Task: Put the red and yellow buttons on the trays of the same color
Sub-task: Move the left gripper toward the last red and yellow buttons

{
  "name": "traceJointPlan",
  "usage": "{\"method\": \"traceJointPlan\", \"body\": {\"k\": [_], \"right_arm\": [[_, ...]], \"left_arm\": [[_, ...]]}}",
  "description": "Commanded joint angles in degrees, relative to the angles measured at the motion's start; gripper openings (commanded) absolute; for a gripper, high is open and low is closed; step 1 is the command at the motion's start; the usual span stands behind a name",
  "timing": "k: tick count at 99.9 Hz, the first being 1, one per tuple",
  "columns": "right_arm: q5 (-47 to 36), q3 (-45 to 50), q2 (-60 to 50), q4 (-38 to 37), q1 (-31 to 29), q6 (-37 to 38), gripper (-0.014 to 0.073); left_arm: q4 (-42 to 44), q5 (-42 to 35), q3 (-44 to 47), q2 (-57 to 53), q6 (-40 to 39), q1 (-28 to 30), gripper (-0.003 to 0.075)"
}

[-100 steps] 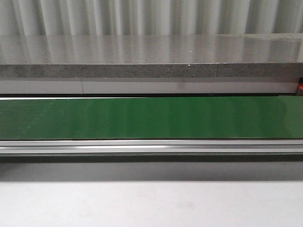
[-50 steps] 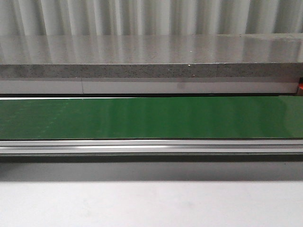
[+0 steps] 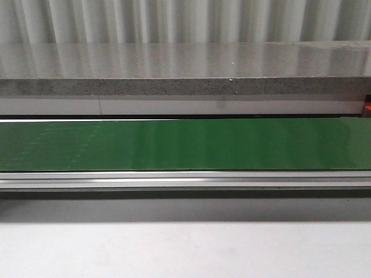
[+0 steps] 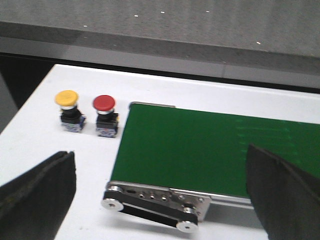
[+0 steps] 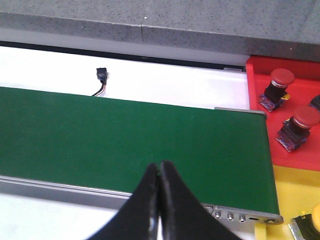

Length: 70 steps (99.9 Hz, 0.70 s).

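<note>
Black fingers [image 4: 40,195] (tapered, matte)

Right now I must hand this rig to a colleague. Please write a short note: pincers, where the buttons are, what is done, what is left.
Left pincer: open, empty, above the belt's end.
Right pincer: shut, empty, above the green belt.
Waiting: one yellow button and one red button stand side by side on the white table, just off the belt's end.
Done: two red buttons stand on the red tray. A yellow-capped button shows at the edge of the yellow tray.
Left: move the two waiting buttons to their trays.
</note>
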Motion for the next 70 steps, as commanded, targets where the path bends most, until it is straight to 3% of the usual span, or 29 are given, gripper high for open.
{"method": "traceJointPlan", "body": {"k": [1,43,70], "right_arm": [[-3.49,-1.53,0.0,0.74,0.01,-0.41,-0.0067],[-3.49,-1.53,0.0,0.74,0.01,-0.41,-0.0067],[-3.49,-1.53,0.0,0.74,0.01,-0.41,-0.0067]], "left_arm": [[7.47,-0.28,-4.29,3.64,-6.33,-0.38,0.0659],[11.97,1.9,-19.9,27.95,-7.82,0.07,0.0659],[9.54,-6.22,-29.91,44.12,-7.82,9.57,0.0659]]}}
